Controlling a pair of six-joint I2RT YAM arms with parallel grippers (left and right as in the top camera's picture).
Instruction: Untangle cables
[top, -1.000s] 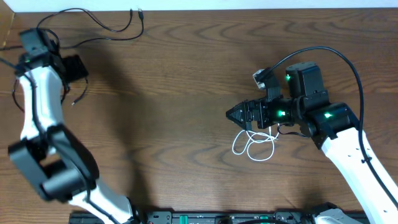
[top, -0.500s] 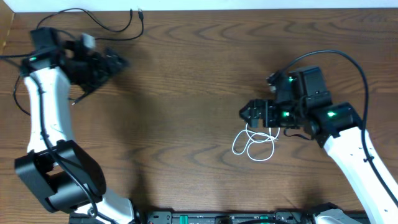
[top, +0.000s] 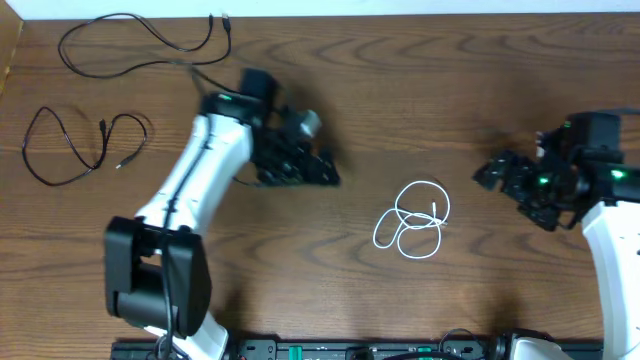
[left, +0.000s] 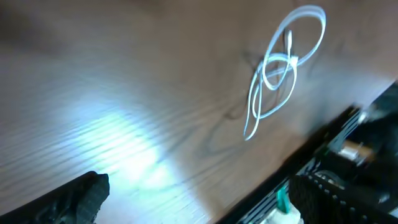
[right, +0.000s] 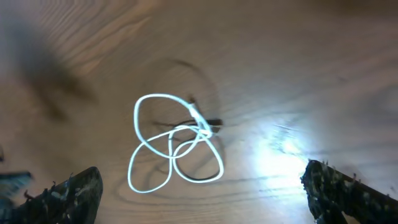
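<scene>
Three cables lie apart on the wooden table. The white cable (top: 412, 220) rests in loose overlapping loops right of centre, also seen in the left wrist view (left: 280, 68) and the right wrist view (right: 174, 149). One black cable (top: 140, 40) curves along the far left edge. The other black cable (top: 80, 150) lies at the left side. My left gripper (top: 325, 172) hovers open and empty left of the white cable (left: 199, 208). To the right of that cable my right gripper (top: 492, 172) is open and empty too (right: 202, 199).
A black equipment rail (top: 350, 350) runs along the table's near edge and shows in the left wrist view (left: 348, 155). The table's far edge (top: 400, 14) meets a pale wall. The left arm's white links (top: 190, 190) reach across the left half.
My left arm has swung from the far left to the table's middle, uncovering the black cable at the left. My right gripper has drawn back to the right, off the white cable.
</scene>
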